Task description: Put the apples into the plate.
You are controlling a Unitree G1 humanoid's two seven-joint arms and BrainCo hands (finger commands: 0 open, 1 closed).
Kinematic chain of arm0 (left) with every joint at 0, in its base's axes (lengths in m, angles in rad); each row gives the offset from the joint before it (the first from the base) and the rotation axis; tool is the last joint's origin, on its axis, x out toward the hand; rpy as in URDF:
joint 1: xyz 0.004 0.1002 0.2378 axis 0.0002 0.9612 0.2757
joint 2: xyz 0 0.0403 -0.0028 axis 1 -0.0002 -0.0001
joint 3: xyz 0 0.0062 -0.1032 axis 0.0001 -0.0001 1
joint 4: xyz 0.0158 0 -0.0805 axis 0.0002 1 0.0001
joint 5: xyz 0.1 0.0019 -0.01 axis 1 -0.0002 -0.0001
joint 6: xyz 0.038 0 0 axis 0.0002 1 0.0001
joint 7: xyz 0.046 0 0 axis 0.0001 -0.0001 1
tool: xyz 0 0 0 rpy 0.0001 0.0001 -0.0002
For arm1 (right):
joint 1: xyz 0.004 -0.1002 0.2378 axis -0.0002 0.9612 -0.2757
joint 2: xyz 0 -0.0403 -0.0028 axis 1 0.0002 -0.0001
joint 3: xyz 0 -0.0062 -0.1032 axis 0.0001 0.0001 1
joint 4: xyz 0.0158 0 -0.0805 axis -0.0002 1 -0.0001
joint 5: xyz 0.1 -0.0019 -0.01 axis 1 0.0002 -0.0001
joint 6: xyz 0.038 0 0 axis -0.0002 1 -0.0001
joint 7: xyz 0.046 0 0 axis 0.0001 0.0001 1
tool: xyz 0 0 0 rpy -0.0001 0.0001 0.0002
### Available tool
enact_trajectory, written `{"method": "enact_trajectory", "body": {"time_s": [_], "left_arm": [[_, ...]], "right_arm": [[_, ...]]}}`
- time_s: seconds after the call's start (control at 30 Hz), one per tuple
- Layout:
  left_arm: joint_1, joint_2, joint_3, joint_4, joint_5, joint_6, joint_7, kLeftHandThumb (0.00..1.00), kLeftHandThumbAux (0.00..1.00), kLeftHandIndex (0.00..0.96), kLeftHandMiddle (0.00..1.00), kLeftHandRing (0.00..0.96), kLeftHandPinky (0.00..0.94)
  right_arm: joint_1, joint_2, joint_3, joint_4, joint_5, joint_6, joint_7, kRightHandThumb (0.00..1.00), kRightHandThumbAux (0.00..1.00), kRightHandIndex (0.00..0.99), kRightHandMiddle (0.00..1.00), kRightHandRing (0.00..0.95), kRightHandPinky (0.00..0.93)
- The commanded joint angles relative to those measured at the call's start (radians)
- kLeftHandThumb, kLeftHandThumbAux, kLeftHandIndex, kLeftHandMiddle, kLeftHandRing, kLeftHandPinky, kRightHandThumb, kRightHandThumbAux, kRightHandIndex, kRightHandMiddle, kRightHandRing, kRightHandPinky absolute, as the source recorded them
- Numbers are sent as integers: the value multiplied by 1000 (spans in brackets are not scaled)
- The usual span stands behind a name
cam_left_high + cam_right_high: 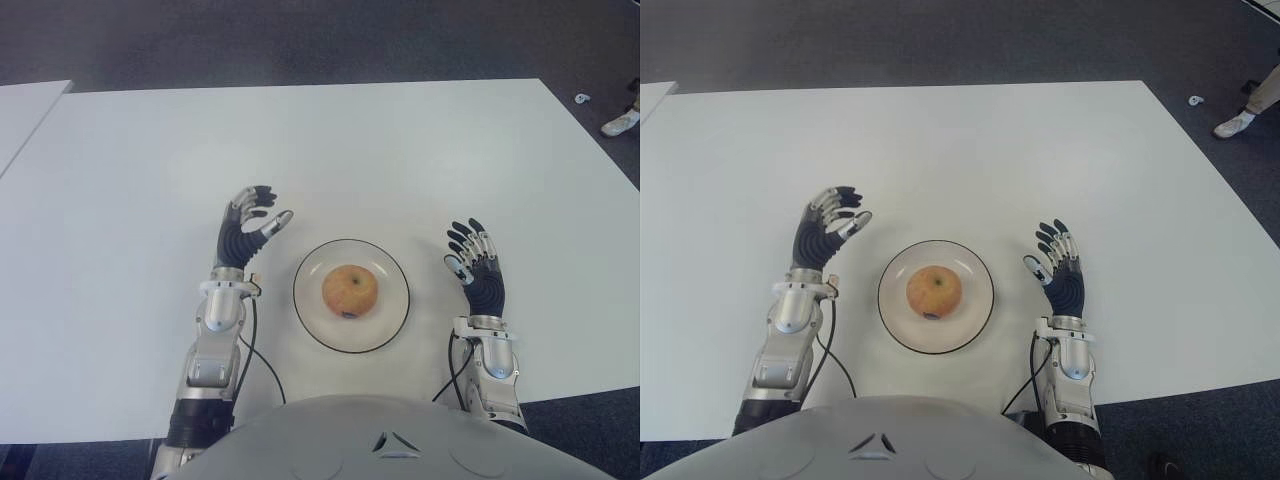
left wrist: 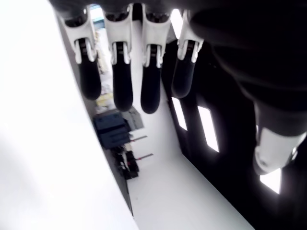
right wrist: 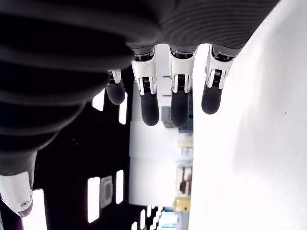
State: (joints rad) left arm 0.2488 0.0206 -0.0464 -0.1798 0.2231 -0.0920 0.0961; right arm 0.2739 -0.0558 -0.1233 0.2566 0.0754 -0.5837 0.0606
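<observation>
Between the two hands, the apple [image 1: 350, 291] sits in the middle of the plate [image 1: 303, 268] on the table [image 1: 400, 150]; left hand [image 1: 247, 232] and right hand [image 1: 476, 264] flank it, fingers spread, empty. A careless sweep inward could knock the plate

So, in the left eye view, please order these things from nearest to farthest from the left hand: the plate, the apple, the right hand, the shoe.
From the left hand:
1. Plate, just to its right, rim nearest.
2. Apple, at the plate's middle.
3. Right hand, beyond the plate on the right.
4. Shoe, on the floor off the table's far right edge.
</observation>
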Motion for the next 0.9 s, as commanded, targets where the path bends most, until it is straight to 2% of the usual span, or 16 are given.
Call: {"method": "enact_trajectory", "body": {"time_s": [0.03,0.4,0.9], "left_arm": [[63,-13,26,15,-7,16,35,338,581,281,341,335,324],[92,-18,56,31,-18,23,34,299,596,248,332,344,348],[128,-64,49,29,-10,41,65,281,652,233,340,354,352]], "right_arm": [[79,44,35,121,-37,60,-17,348,549,91,213,197,184],[66,28,26,141,-26,44,-15,341,543,97,222,199,179],[62,17,19,163,-33,23,-26,338,567,103,227,225,254]]}}
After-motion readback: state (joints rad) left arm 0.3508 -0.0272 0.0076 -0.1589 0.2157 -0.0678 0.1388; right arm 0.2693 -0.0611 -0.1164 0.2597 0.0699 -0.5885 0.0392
